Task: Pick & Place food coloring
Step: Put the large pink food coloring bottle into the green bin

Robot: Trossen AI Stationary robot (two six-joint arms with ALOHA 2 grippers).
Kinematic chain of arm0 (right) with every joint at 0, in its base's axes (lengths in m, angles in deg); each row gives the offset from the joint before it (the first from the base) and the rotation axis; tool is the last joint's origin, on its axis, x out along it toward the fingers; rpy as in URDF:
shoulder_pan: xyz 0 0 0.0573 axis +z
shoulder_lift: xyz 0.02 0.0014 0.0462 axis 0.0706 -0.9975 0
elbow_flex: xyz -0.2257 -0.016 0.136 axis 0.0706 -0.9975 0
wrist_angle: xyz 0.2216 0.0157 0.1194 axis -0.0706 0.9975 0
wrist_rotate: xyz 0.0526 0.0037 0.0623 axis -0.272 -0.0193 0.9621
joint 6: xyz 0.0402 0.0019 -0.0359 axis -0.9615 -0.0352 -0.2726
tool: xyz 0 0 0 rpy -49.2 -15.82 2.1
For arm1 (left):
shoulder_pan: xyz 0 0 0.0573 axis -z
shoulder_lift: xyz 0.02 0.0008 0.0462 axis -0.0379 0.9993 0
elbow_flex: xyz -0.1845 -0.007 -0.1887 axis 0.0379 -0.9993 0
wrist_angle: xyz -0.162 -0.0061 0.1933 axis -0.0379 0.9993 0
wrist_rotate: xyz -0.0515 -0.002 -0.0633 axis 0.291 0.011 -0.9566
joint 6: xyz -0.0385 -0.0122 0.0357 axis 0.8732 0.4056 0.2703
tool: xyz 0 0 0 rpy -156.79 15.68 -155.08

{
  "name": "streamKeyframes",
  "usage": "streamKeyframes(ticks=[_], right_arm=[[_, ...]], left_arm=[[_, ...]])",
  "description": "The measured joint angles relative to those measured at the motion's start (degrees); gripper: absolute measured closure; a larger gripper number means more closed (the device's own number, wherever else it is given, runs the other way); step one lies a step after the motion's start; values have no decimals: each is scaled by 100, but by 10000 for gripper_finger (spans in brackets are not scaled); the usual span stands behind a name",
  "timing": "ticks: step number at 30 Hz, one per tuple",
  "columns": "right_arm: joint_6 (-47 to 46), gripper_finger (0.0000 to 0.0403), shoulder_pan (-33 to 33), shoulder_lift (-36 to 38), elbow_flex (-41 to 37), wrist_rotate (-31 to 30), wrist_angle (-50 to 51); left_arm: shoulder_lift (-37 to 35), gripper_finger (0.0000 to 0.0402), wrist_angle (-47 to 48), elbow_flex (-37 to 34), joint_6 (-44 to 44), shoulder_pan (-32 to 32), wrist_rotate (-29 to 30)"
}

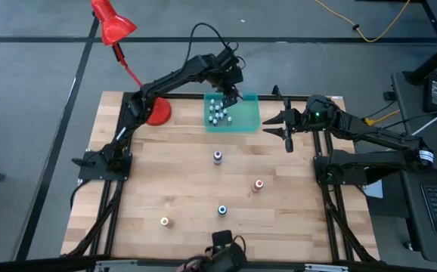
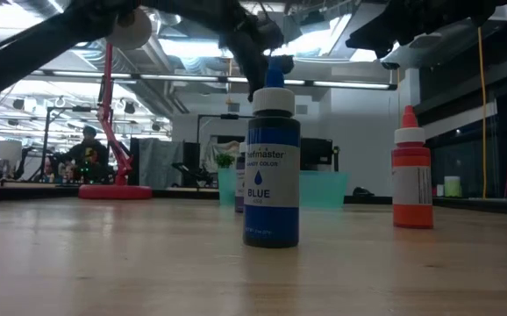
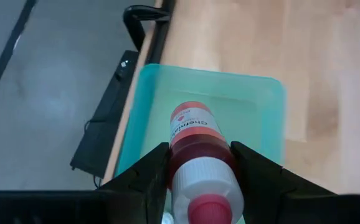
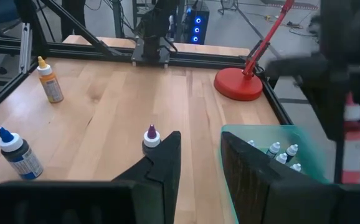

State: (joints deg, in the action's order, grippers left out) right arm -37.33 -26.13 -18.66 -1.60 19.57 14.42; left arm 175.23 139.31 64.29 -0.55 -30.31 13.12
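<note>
Left gripper [image 1: 232, 94] clamps a red food-coloring bottle [image 3: 197, 149] above the teal tray [image 1: 250, 121] — dropped high, it probably topples the bottles there [image 1: 218, 112]; right gripper [image 1: 287, 125] waits beside the tray, narrowly parted — empty

Bottles crowd the teal tray [image 1: 249, 113] at its nine o'clock end; its three o'clock half lies free. Four bottles [image 1: 218, 156] dot the table [image 1: 143, 181], wide lanes between.
</note>
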Motion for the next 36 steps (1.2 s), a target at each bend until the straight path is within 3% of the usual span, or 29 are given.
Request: streamKeyframes(ticks=[8,23,36], right_arm=[[-3,287,0,-1,0,1,-1],[-12,287,0,-1,0,2,-1],[-22,287,-2,-1,0,4,-3]], left_arm=[[540,254,52,-4,-1,-159,-296],[1095,254,142,-4,-150,-201,-328],[1118,255,178,-4,-322,-249,-287]])
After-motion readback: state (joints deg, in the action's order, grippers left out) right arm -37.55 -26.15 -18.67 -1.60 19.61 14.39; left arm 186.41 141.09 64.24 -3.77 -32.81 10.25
